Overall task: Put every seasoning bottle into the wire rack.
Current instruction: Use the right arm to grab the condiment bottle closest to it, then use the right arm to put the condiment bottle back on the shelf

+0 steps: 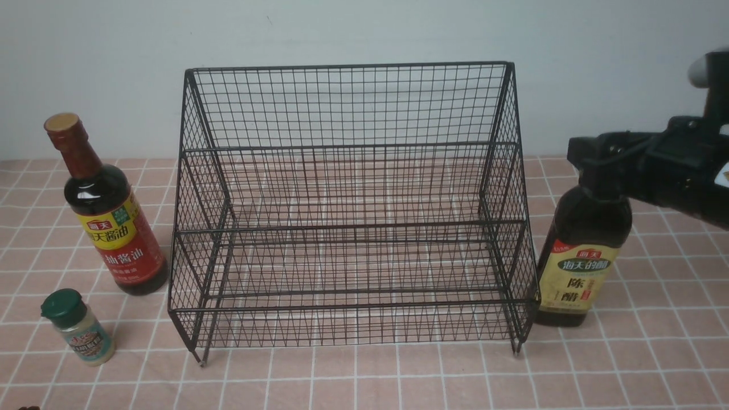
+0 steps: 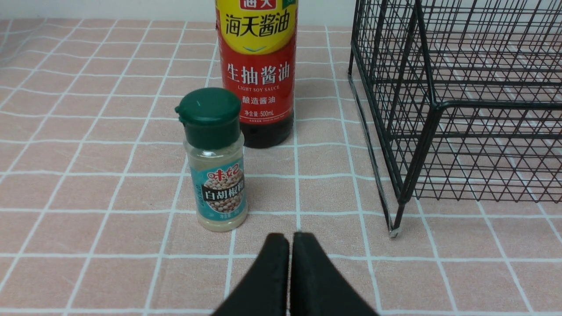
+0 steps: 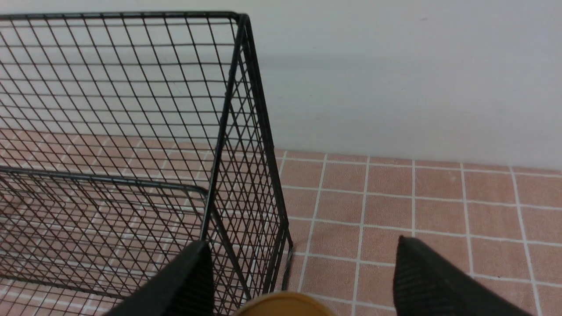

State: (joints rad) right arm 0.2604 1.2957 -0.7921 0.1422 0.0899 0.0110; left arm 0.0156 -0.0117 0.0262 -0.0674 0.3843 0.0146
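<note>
Vinegar bottle [image 1: 581,256] looks like heavy, slick glass, so I'd grab the neck. Right gripper [image 3: 302,243] jaws gape wide over its cap [image 3: 285,305], left gripper [image 2: 290,239] jaws pressed together.

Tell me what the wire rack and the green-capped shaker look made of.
Wire rack: thin metal wire, likely steel, coated black with a dull finish; a fine grid on thicker rods. Shaker jar: clear body, plastic or glass, undecidable; pale powder shows through. Its green cap: smooth moulded plastic, probably, faintly glossy.
</note>
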